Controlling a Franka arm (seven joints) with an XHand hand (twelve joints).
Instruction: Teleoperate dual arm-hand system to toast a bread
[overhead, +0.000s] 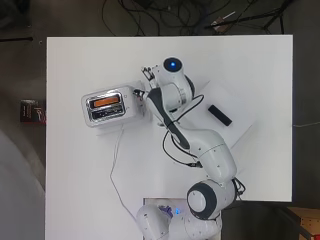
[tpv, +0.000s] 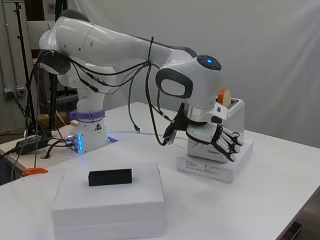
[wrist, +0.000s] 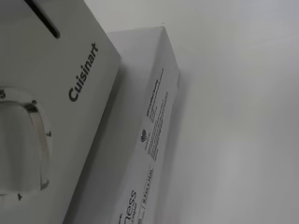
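Observation:
A white toaster (overhead: 107, 108) stands on a flat white box (tpv: 220, 169) left of the table's middle. An orange-brown slice of bread (overhead: 106, 101) sits in its slot and pokes out of the top (tpv: 224, 95). My hand (tpv: 221, 140) hangs at the toaster's control end, its black and white fingers relaxed and slanting down across that face, holding nothing. The wrist view is very close on that end face: the clear dial knob (wrist: 25, 144), the lever slot (wrist: 44, 18) and the box edge (wrist: 152, 135) below. From overhead, the arm hides most of the hand.
A thicker white box (tpv: 110, 205) with a small black block (tpv: 110, 177) on top lies to the right of the arm in the overhead view. The toaster's cord (overhead: 116, 165) trails towards the arm's base. The table's edges (overhead: 47, 150) are well away from my hand.

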